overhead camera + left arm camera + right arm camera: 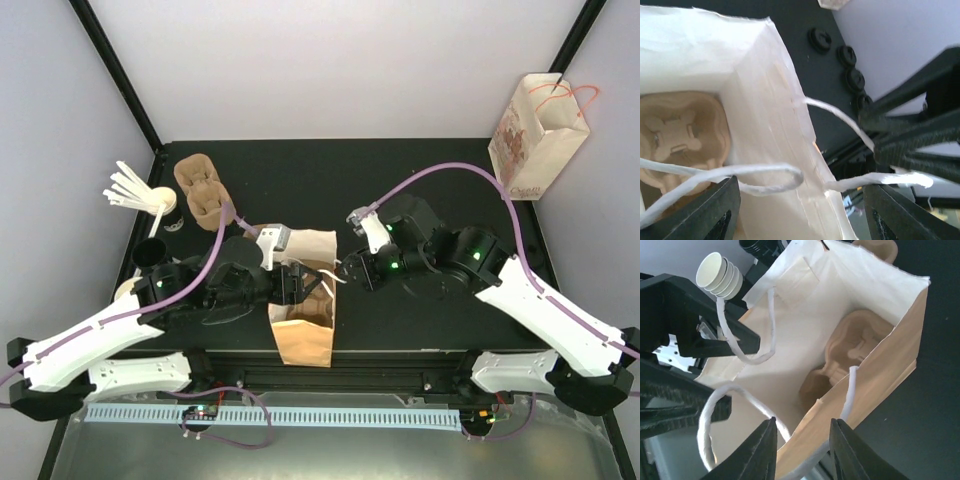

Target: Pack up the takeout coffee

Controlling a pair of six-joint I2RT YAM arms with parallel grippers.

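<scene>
Right hand (pixel 804 422), kraft-paper bag (pixel 892 352), moulded pulp tray (pixel 852 347) inside.

A black bench (pixel 420 180) carries an open brown paper bag (pixel 305 320) at its near edge, with cardboard cup trays (pixel 200 190) and white stirrers (pixel 130 187) toward its far-left corner.

The brown paper bag (pixel 305 335) at 6 o'clock is white inside with white cord handles (pixel 851 390), a tan pulp carrier (pixel 860 340) in it. At 1 o'clock an orange-handled cream bag (pixel 535 140) bears reddish-brown print. The table (pixel 300 170) is black, the stacked cups (pixel 720 272) white.
</scene>
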